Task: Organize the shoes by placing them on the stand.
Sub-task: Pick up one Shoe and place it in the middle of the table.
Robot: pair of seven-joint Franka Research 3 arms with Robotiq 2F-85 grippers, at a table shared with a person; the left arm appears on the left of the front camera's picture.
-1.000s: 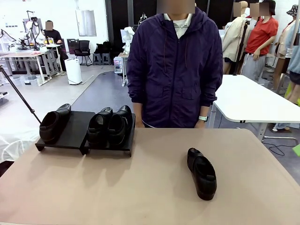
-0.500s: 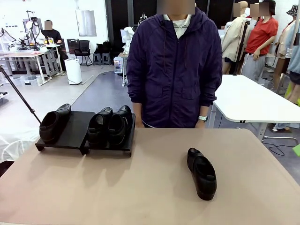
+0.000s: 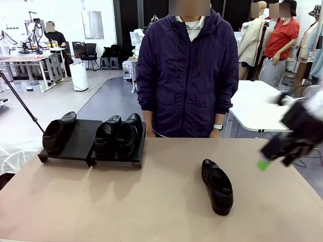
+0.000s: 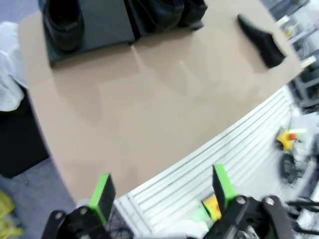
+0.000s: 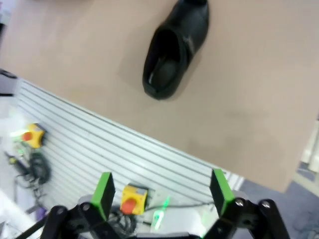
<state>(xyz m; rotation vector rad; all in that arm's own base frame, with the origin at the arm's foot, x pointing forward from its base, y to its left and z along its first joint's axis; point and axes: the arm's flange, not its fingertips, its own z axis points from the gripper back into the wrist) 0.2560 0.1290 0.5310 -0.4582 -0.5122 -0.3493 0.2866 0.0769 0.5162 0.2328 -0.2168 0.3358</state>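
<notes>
The black stand sits at the table's far left. One shoe rests on its left platform and two shoes lie side by side on its right platform. A fourth shoe lies on the tan table right of centre, toe away from me. My right gripper comes in blurred from the right edge, above the table and to the right of that shoe. In the right wrist view the right gripper is open, and the loose shoe lies far ahead of it. My left gripper is open, high over the table's near edge, with the stand far ahead.
A person in a purple jacket stands at the far edge behind the table. A white table stands behind at the right. Below the near table edge are white slats and a yellow stop-button box.
My right arm has swung into the front view from the right, blurred by motion. The shoes, the stand and the person have not moved.
</notes>
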